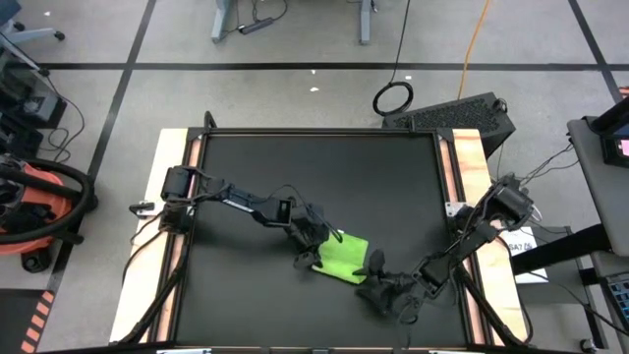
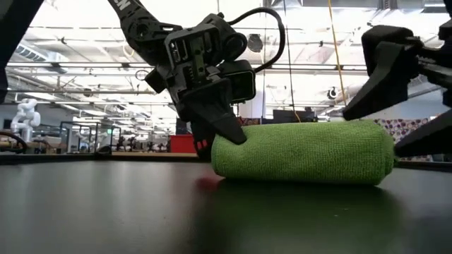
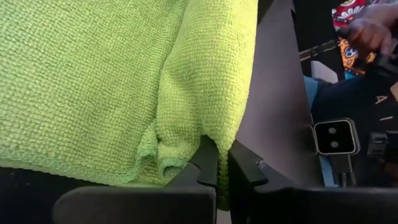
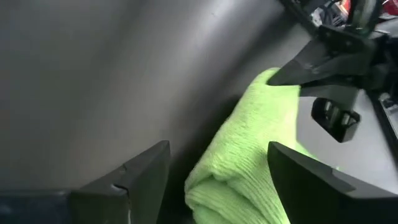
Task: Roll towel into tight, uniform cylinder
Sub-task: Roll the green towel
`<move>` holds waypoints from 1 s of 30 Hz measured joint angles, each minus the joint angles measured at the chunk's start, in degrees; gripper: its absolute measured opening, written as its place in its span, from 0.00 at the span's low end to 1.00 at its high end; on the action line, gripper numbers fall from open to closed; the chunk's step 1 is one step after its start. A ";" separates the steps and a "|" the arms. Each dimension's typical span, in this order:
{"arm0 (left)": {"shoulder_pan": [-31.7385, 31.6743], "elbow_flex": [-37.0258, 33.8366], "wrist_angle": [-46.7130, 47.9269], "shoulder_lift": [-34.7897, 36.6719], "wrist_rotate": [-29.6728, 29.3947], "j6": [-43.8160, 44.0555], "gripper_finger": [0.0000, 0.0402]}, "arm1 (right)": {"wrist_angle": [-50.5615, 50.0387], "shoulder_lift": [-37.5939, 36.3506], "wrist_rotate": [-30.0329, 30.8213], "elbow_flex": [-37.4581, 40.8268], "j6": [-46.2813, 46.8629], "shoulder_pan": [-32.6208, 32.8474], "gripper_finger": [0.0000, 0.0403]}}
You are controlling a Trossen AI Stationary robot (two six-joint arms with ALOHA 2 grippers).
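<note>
The lime-green towel (image 1: pixel 346 258) lies on the black mat (image 1: pixel 295 167) near the front, rolled into a short thick cylinder (image 2: pixel 304 152). In the left wrist view a flat part (image 3: pixel 81 81) still spreads beside the roll (image 3: pixel 205 68). My left gripper (image 1: pixel 316 244) is shut on the roll's left end (image 2: pixel 222 134). My right gripper (image 1: pixel 376 275) is open, its fingers standing on either side of the roll's other end (image 4: pixel 230 180). Whether they touch it, I cannot tell. My left gripper pinches a fold of the towel at the end of the rolled part (image 3: pixel 214 134) between its two nearly closed fingers. The fingers slant down from the table's left side. The roll rests on the mat.
The mat has free room on its far half and left side. Wooden table strips (image 1: pixel 172 197) run along both sides. A dark keyboard-like box (image 1: pixel 462 113) stands beyond the far right corner. A person's hand (image 3: pixel 367 28) shows past the table.
</note>
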State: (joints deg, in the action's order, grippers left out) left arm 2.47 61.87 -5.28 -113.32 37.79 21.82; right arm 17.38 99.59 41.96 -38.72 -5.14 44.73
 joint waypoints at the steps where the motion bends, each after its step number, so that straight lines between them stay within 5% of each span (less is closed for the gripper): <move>1: -0.06 0.02 -0.01 0.03 0.13 0.33 0.02 | 0.03 0.94 0.18 -0.56 -0.04 -0.18 0.64; 11: -0.09 0.07 0.05 0.03 2.51 1.25 0.02 | -2.26 5.23 7.35 -1.47 11.67 -0.66 0.52; 21: 1.50 0.08 0.02 0.05 3.96 1.92 0.05 | -5.34 5.21 3.39 -1.57 13.31 -2.46 0.04; 30: 3.25 0.09 0.18 0.05 2.42 1.98 0.06 | -5.59 5.11 -5.53 -1.57 8.65 -7.13 0.02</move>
State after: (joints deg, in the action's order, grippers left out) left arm 5.72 61.95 -5.09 -113.27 40.21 23.80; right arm 11.79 104.70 36.43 -40.29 3.51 37.61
